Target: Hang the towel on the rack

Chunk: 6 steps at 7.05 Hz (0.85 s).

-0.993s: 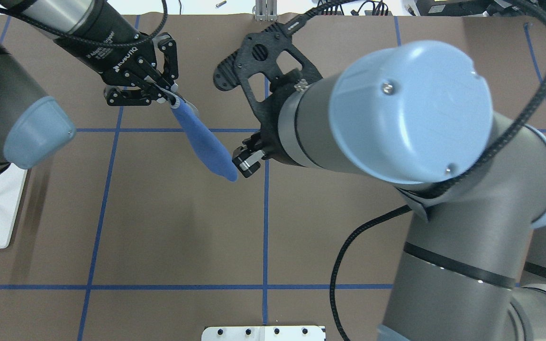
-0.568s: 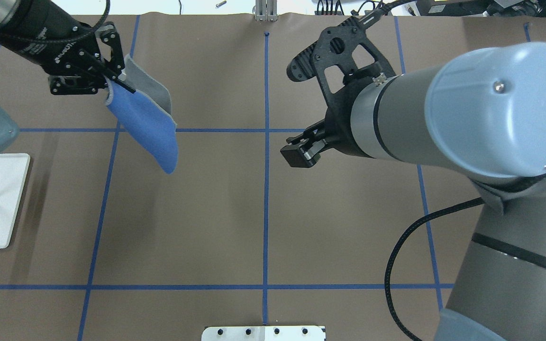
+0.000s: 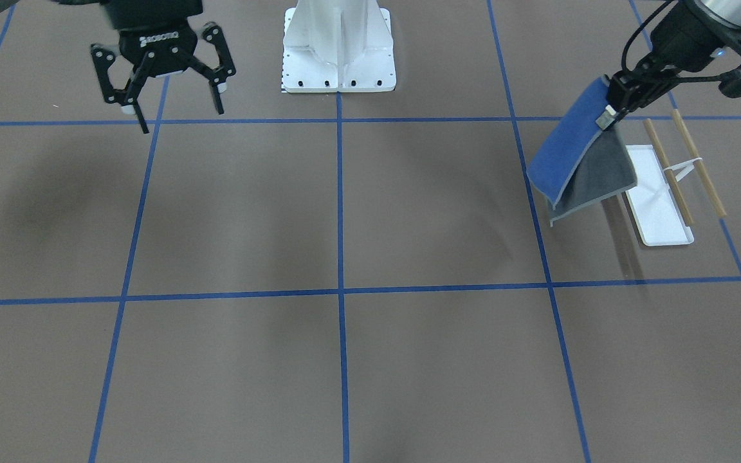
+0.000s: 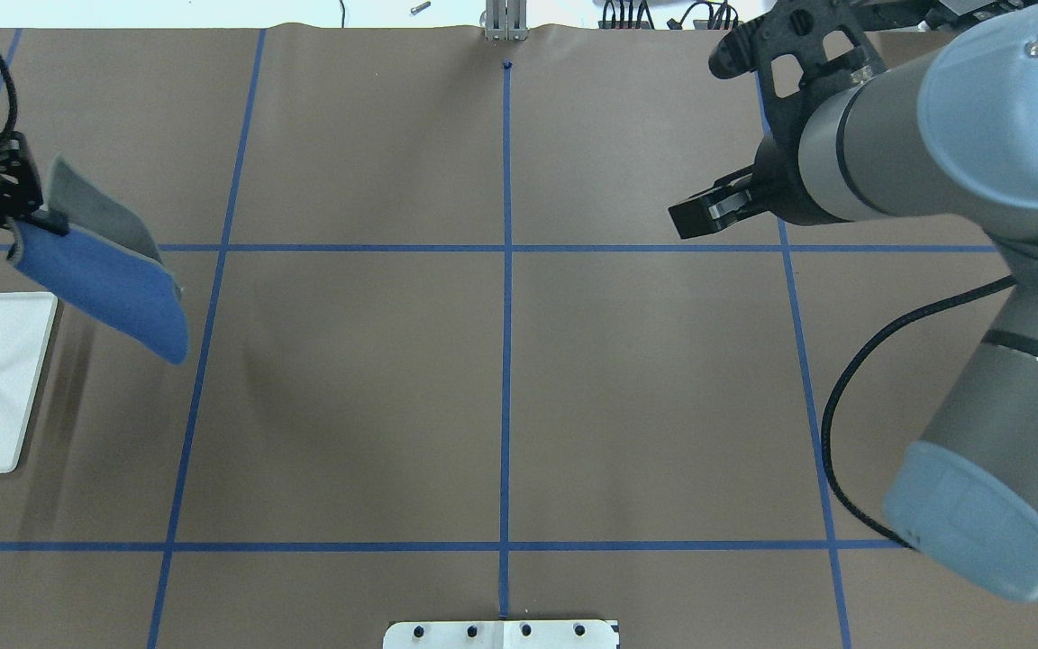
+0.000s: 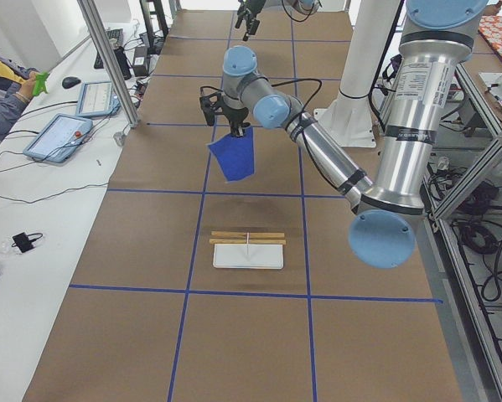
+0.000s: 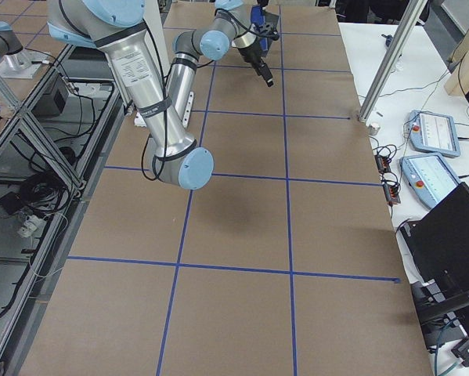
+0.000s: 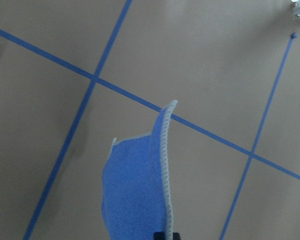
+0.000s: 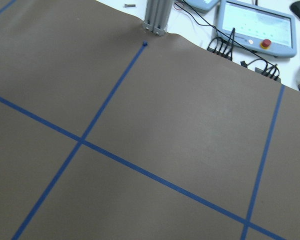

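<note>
I hold towel pinched in L claw, aloft beside rack, drape still pending; R claw spread wide, empty.

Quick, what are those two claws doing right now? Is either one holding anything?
Left gripper: jaws closed on a corner of the towel, which hangs above the table.
Right gripper: jaws open, holding nothing.

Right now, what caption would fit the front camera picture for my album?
The left hand holds the blue-and-grey towel in the air near the rack; the right hand hangs open, far away.
</note>
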### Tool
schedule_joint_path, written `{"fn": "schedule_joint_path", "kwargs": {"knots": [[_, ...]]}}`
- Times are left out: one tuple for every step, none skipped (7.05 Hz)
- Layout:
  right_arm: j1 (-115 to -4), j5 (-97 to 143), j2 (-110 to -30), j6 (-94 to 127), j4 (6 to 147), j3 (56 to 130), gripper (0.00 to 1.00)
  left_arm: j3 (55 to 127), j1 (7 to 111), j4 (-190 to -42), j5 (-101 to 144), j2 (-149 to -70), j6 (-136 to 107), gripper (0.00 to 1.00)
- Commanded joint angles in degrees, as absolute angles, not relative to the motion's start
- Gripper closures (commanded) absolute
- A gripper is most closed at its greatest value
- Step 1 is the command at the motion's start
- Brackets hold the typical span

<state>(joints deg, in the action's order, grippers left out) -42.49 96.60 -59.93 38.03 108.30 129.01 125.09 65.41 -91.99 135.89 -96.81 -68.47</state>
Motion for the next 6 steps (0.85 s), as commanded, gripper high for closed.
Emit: {"fn": "schedule_joint_path", "kwargs": {"knots": [[-48.07,100.37,-61.70,37.89,108.19,123.77,0.00,125.07,68.98,-92.11,135.79,-89.24,-56.66,1.00],[-48.86,100.46,-61.70,36.84,108.28,122.71,0.00,124.02,71.95,-92.02,135.79,-86.16,-49.21,1.00],[-50.00,102.90,-61.96,35.96,108.19,121.22,0.00,122.19,73.29,-92.02,135.79,-85.26,-44.35,1.00],[-50.97,104.49,-62.05,35.77,107.67,120.24,0.00,119.82,74.69,-92.28,135.97,-83.69,-37.95,1.00],[-51.15,104.50,-61.96,35.34,107.58,120.23,0.00,117.62,78.62,-92.20,136.40,-83.59,-32.66,1.00],[-51.41,104.50,-61.61,35.25,107.58,120.15,0.00,115.77,78.84,-92.20,136.15,-83.58,-29.82,1.00]]}}
